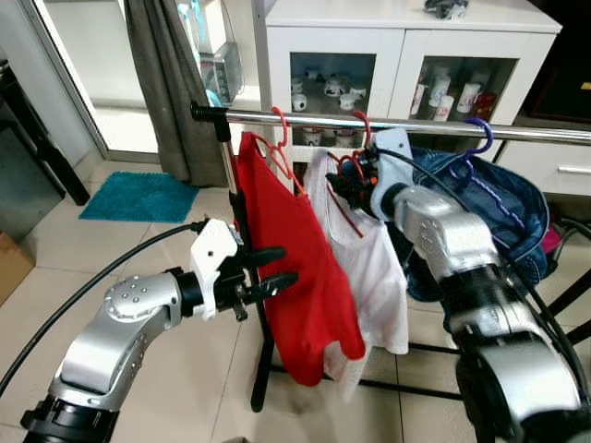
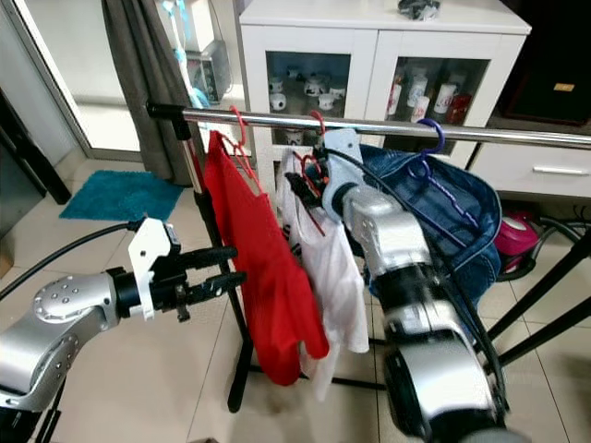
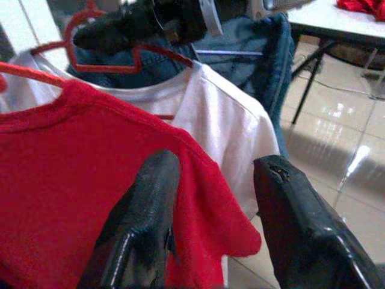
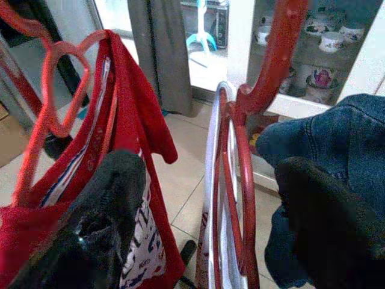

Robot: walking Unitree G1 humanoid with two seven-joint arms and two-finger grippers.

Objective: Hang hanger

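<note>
Right pincer (image 1: 340, 185) is raised to the rail (image 1: 406, 125), its fingers spread on either side of the red hanger (image 4: 240, 180) that carries the white shirt (image 1: 369, 268); the wrist view shows the hanger between them with room on both sides, so nothing is gripped. That hanger's hook (image 1: 362, 125) sits over the rail. Left pincer (image 1: 268, 268) is held lower, fingers parted and empty, just beside the red shirt (image 1: 295, 268), which hangs on its own red hanger (image 1: 280, 125) near the rail's left end. Behind the right arm a denim garment (image 1: 489, 208) hangs from a purple hanger (image 1: 480, 138), close against the white shirt. The rack's black post (image 1: 245, 268) stands behind the left pincer. A white cabinet (image 1: 406, 46) with cups stands behind the rail, a grey curtain (image 1: 171, 83) and teal mat (image 1: 138, 196) to the left. Open tiled floor (image 1: 166, 258) lies under the left arm.
</note>
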